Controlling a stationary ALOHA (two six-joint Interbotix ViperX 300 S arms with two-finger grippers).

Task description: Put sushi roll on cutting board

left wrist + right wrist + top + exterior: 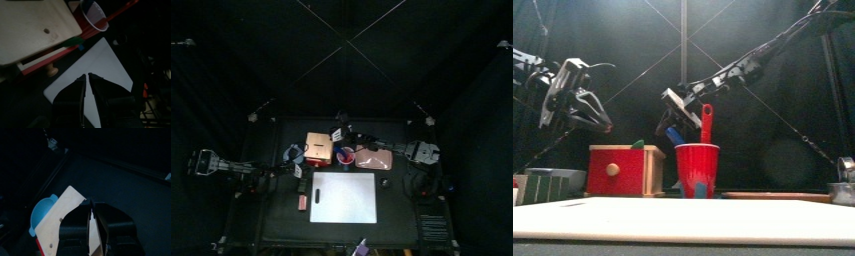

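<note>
We see left end effector (576,120) released, empty, aimed at cutting board (684,220), prob. done placing; right end effector (91,204): grip unclear.

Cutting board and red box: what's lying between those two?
Nothing. The top view shows only a bare strip of black table between the board and the red box.

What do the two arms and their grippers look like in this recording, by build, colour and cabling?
Both are slim black arms of jointed links. In the front view the left gripper sits on a boxy wrist block with pale grey faces and a thin cable looping above it; the right gripper ends a long, thin arm with a light patch near its tip. The wrist views show each with two flat, tapered black jaws.
</note>
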